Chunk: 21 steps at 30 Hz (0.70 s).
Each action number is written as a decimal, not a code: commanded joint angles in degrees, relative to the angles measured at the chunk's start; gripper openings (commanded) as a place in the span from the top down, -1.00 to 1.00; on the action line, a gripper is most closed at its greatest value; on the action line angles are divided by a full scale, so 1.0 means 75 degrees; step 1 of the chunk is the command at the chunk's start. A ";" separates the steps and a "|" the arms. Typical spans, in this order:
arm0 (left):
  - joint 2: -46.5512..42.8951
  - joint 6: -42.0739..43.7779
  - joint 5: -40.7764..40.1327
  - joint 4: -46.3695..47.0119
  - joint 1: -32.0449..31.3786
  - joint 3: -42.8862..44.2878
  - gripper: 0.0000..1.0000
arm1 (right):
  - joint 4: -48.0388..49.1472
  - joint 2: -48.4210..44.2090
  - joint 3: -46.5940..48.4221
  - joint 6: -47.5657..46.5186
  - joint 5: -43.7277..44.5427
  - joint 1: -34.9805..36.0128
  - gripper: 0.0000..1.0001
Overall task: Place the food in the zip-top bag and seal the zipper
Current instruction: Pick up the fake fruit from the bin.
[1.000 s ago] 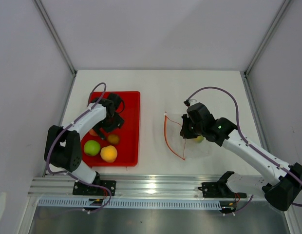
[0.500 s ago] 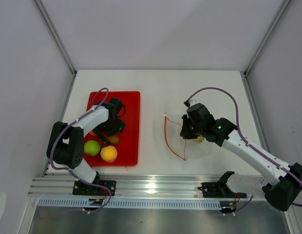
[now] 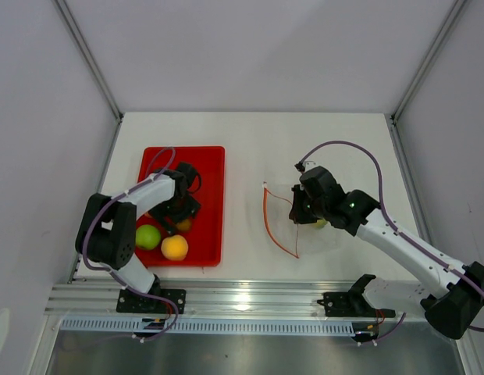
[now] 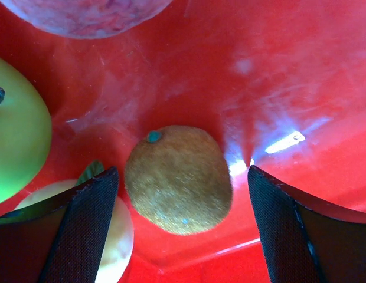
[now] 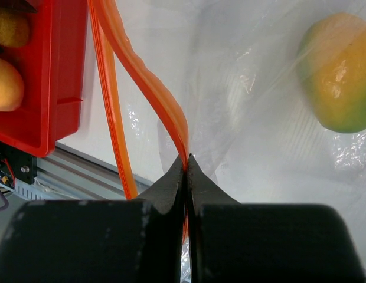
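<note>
Top external view: the left arm reaches down into the red tray (image 3: 211, 168) on the left side of the white table (image 3: 242, 141), and the left gripper (image 3: 179, 216) sits low over the near half of the tray. Just beside it lie the green apple (image 3: 147, 236) and the orange ball (image 3: 175, 247), side by side near the tray's near edge.

From the left wrist you can see this gripper spread wide, with one of its fingers (image 4: 82, 230) on either side of the small brown fruit (image 4: 178, 178). The fruit rests on the tray floor between them. A sliver of red shows on both sides of it, so neither pad seems to press on it. The apple bulges in at the left edge of that view, and the peach-pink fruit (image 4: 82, 15) shows along the top.

Over to the right, well apart from the tray, the zip-top bag (image 3: 308, 233) lies on the table with its zipper (image 3: 267, 215) turned toward the tray. The right gripper (image 3: 295, 208) is at the bag's mouth. In the right wrist view it is pinched tight on one lip of the orange-red strip, which curves up to it, while the other lip runs apart from it toward the tray side. A yellow-green fruit (image 5: 339, 76) shows through the clear plastic.
</note>
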 commanded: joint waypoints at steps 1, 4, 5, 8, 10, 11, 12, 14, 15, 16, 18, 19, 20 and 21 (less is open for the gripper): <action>-0.0360 -0.0232 -0.0070 0.0251 0.0074 -0.0280 -0.81 | 0.0068 -0.0178 -0.0039 -0.0005 0.0086 -0.0010 1.00; -0.0431 -0.0243 -0.0152 0.0228 0.0085 -0.0281 -0.69 | 0.0068 -0.0155 0.0008 -0.0016 0.0062 0.0002 1.00; -0.0431 -0.0243 -0.0175 0.0228 0.0086 -0.0292 -0.66 | 0.0056 -0.0155 0.0031 -0.0005 0.0074 0.0002 1.00; -0.0548 -0.0243 -0.0187 0.0286 0.0097 -0.0362 -0.45 | 0.0056 -0.0155 0.0055 -0.0017 0.0086 0.0002 1.00; -0.0618 -0.0220 -0.0199 0.0345 0.0097 -0.0386 -0.37 | 0.0044 -0.0155 0.0067 -0.0005 0.0086 0.0002 1.00; -0.0619 -0.0173 -0.0187 0.0368 0.0097 -0.0375 -0.34 | 0.0044 -0.0143 0.0067 -0.0016 0.0074 0.0002 1.00; -0.0642 -0.0161 -0.0187 0.0380 0.0097 -0.0375 -0.20 | 0.0044 -0.0143 0.0055 -0.0005 0.0062 0.0002 1.00; -0.0688 -0.0080 -0.0187 0.0392 0.0097 -0.0351 -0.07 | 0.0056 -0.0132 0.0067 -0.0005 0.0086 0.0002 1.00; -0.0700 -0.0056 -0.0199 0.0380 0.0097 -0.0316 0.05 | 0.0044 -0.0132 0.0067 -0.0005 0.0074 0.0014 1.00; -0.0724 -0.0044 -0.0199 0.0392 0.0086 -0.0293 0.13 | 0.0044 -0.0132 0.0078 -0.0005 0.0086 0.0002 1.00; -0.0829 0.0073 -0.0164 0.0415 0.0086 -0.0258 0.34 | 0.0044 -0.0132 0.0079 0.0018 0.0097 0.0014 1.00; -0.0876 0.0131 -0.0129 0.0438 0.0086 -0.0257 0.48 | 0.0056 -0.0132 0.0079 0.0019 0.0097 0.0002 1.00; -0.0946 0.0271 -0.0117 0.0497 0.0086 -0.0234 0.62 | 0.0068 -0.0120 0.0079 0.0019 0.0086 0.0014 1.00; -0.1132 0.0307 -0.0105 0.0520 0.0086 -0.0246 0.98 | 0.0056 -0.0120 0.0090 0.0019 0.0086 0.0014 1.00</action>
